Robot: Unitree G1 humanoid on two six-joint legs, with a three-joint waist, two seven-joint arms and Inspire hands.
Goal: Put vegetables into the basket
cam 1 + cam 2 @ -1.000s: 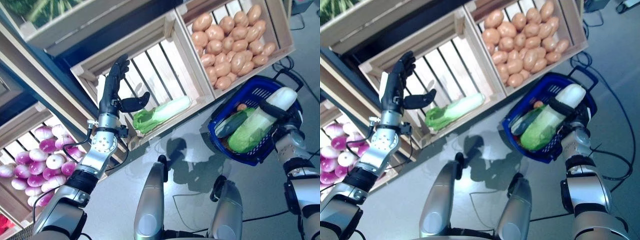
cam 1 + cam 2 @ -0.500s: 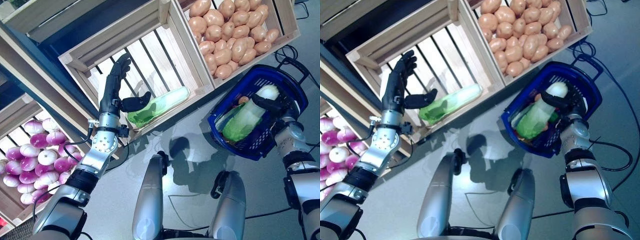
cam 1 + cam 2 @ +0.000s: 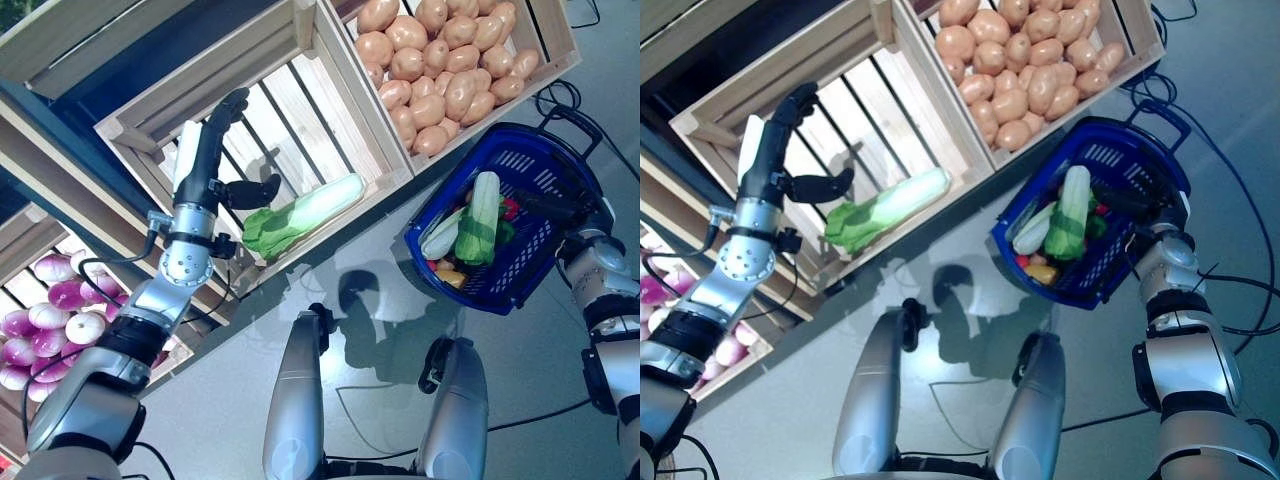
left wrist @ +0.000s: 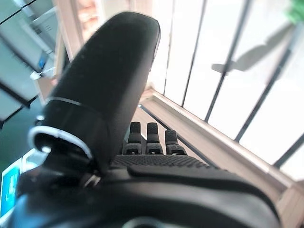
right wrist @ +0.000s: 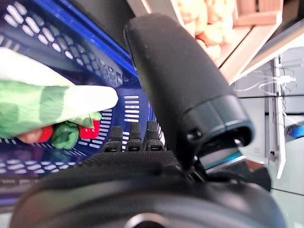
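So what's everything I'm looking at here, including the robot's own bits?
Basket: one, blue, on the floor at right.
Cabbage: one, pale green, lying in the basket over other vegetables.
Cabbage in crate: one, green and white, at the middle crate's front edge.
Middle crate: one, pale wood, slatted.
Potatoes: many, tan, in the right crate.
Onions: many, purple and white, in the lower left crate.
Left robot hand: dark, open, raised over the middle crate.
Right robot hand: dark, open, at the basket's far side.

Left hand (image 3: 205, 160) raised, fingers straight; right hand (image 3: 566, 205) open.
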